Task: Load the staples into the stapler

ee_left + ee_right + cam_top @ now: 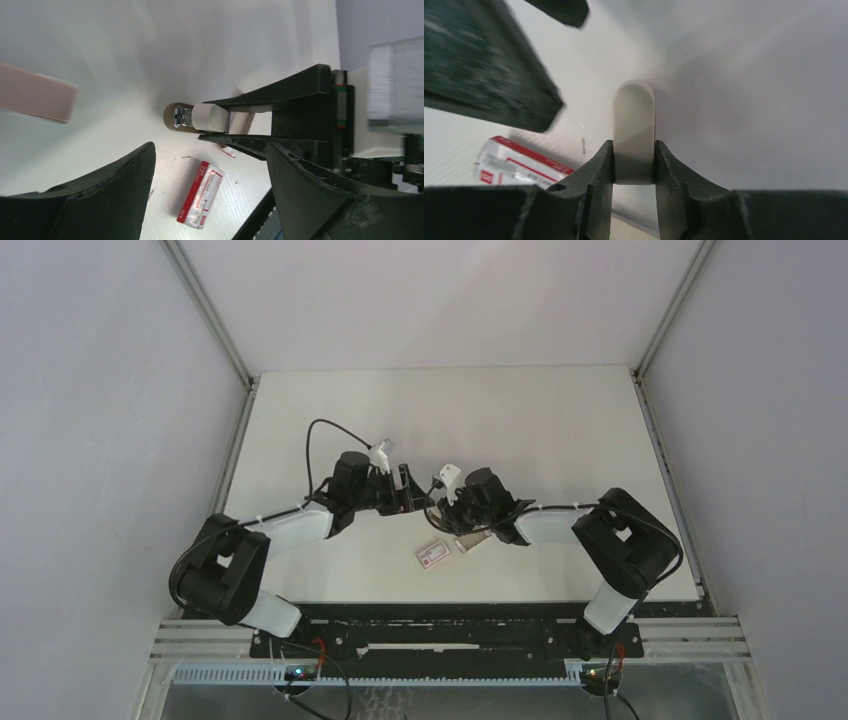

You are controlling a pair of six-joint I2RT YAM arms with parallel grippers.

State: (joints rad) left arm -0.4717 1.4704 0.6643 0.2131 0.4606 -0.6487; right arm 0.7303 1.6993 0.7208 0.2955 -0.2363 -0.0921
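Grey walls are closing in a white table (520,420), and both arms are reaching toward its middle. On the left, the left gripper (410,495) is hanging with its jaws spread wide and nothing between them, pointing at the stapler (634,120). Just right of it, the right gripper (634,152) is clenching that stapler by one narrow end and seems to be holding it clear of the table. Nearer, the white box (432,555) is lying flat. The staples (468,543) are sitting in their tray just right of the box, with neither gripper touching them. The pinch is covering little of the stapler, so a push from the left jaws is risking a swivel or a slip. Closing them off-centre is risking a jam rather than an opening. Whether the stapler's channel is standing open is not showing.
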